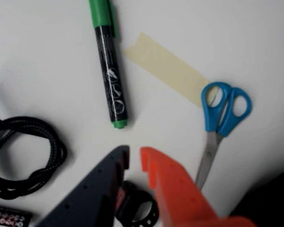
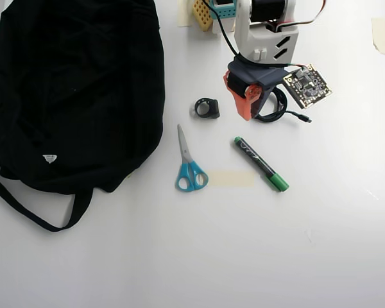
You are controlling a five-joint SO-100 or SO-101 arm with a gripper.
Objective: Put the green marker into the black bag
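The green marker [image 1: 110,71] lies flat on the white table, black barrel with white print, its green cap toward the top edge of the wrist view; in the overhead view the green marker [image 2: 262,164] lies at an angle right of centre. My gripper [image 1: 134,158] hovers just short of the marker's small green end, a black finger on the left and an orange one on the right, only narrowly open with nothing between them. From overhead the gripper [image 2: 246,113] sits above and left of the marker. The black bag [image 2: 77,83] fills the left side, strap trailing below.
Blue-handled scissors [image 2: 189,168] and a strip of beige tape [image 2: 231,178] lie between bag and marker. A black ring-shaped part [image 2: 207,108] sits left of the gripper. A coiled black cable [image 1: 28,156] lies by the arm's base, and a circuit board is mounted on the gripper.
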